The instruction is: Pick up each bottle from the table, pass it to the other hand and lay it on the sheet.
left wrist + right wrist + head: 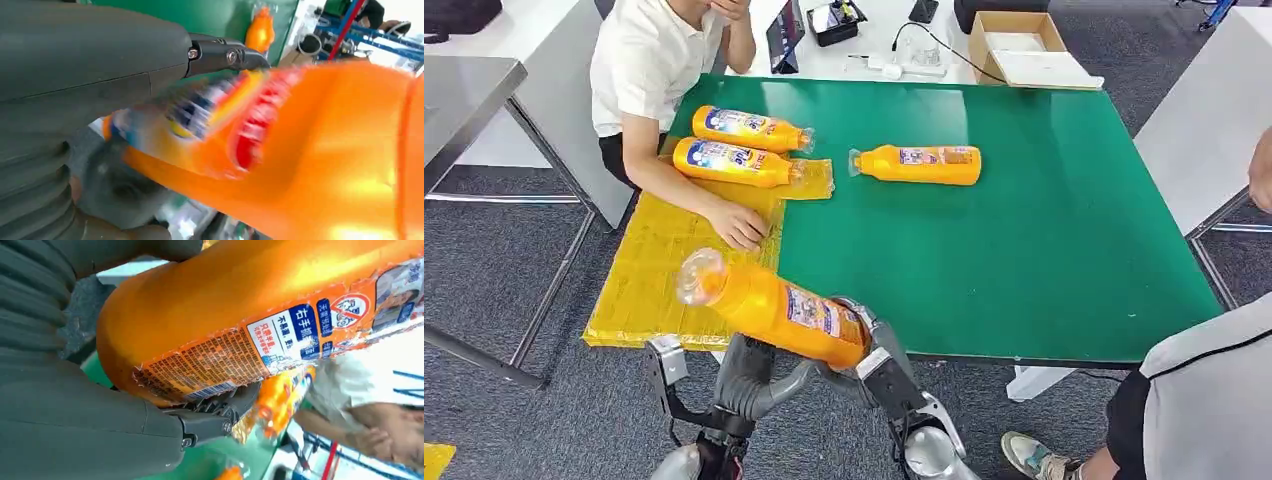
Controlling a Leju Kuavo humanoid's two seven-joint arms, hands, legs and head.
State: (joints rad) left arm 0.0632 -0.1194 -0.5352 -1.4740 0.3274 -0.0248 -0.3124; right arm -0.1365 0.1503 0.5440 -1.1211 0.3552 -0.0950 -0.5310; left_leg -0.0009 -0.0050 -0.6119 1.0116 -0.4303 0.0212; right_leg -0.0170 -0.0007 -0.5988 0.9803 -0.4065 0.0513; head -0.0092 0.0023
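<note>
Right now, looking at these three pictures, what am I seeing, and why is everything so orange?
A two-armed humanoid robot took them. The wide picture comes from its head, looking down at a green table. The two close-ups come from cameras at its wrists. Its right robot hand grips an orange bottle, which fills the close-ups. The left robot hand is beside it; whether it grips is unclear. Two bottles lie on a yellow sheet, which a seated person's hand touches. Another bottle lies on the table.

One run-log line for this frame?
phase: handover | held bottle: right hand grips base | left hand: at bottle, grip unclear | yellow sheet: two bottles | green table: one bottle
</note>
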